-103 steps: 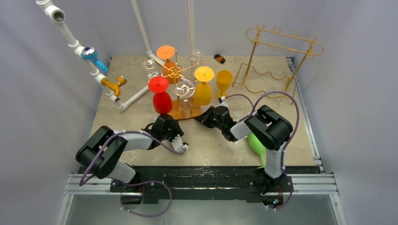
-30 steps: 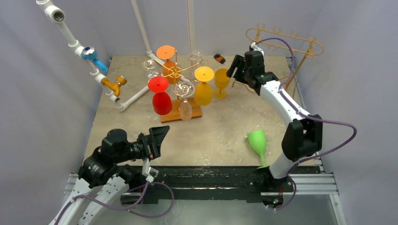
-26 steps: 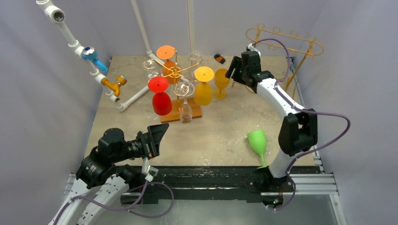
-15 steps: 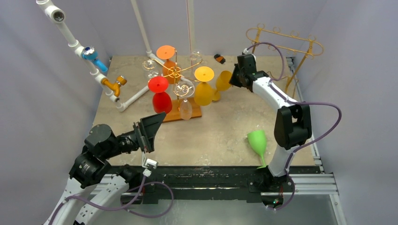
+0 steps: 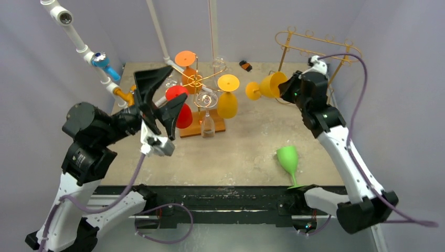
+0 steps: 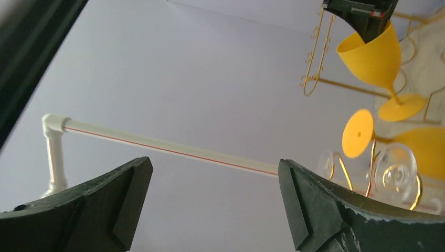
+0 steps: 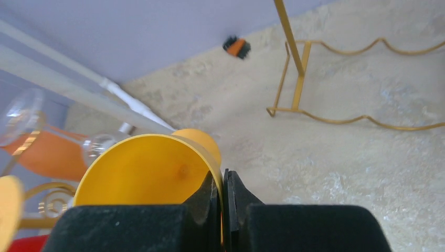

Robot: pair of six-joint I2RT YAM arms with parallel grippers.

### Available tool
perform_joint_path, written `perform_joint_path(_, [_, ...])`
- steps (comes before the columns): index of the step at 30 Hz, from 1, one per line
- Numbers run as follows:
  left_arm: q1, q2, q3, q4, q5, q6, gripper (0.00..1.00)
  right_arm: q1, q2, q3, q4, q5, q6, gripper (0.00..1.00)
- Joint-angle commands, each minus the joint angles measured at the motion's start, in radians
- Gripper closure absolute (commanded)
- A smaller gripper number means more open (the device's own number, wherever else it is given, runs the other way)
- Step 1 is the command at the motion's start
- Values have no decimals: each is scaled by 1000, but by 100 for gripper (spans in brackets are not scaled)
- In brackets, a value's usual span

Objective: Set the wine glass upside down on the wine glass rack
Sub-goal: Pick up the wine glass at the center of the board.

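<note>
My right gripper is shut on the rim of the yellow wine glass. It holds the glass in the air, tipped on its side with its foot toward the left. In the right wrist view the fingers pinch the glass's wall, one inside the bowl and one outside. The gold wine glass rack on a wooden base stands left of it, with several glasses hanging upside down. My left gripper is raised high near the rack's left side, open and empty. The left wrist view also catches the held glass.
A green glass lies on its side near the right front edge. An empty gold wire rack stands at the back right. White pipes with valves run along the left. A small black and orange object sits at the back.
My right gripper shut on the yellow glass's rim, lifted it off the table and tipped it sideways. The left arm rose from the front edge up toward the rack.
</note>
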Motion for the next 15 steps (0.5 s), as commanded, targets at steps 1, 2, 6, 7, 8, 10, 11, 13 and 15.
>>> perform_joint_path(1, [3, 186, 251, 1, -33, -528, 0, -3, -199, -3, -15, 83, -6, 100])
perform_joint_path(2, [3, 258, 323, -37, -43, -598, 0, -4, -237, -1, -6, 79, -6, 100])
perform_joint_path(6, [3, 443, 537, -157, -13, -844, 0, -3, -345, 23, 47, 56, -10, 100])
perform_joint_path(7, [3, 481, 575, -184, 12, -884, 0, -4, -363, 31, 64, 41, -13, 100])
perform_joint_path(8, [3, 514, 603, -203, 36, -925, 0, -4, -378, 37, 80, 26, -15, 100])
perform_joint_path(10, [0, 562, 629, -210, 80, -994, 0, -4, -401, 48, 100, 15, -18, 100])
perform_joint_path(11, [-7, 577, 627, -201, 92, -1015, 0, -3, -409, 57, 114, 12, -26, 100])
perform_joint_path(13, [-38, 603, 617, -179, 94, -1043, 0, -4, -418, 66, 149, -24, -27, 100])
perform_joint_path(15, [-60, 634, 616, -167, 100, -1078, 0, -3, -422, 72, 209, -75, -25, 100])
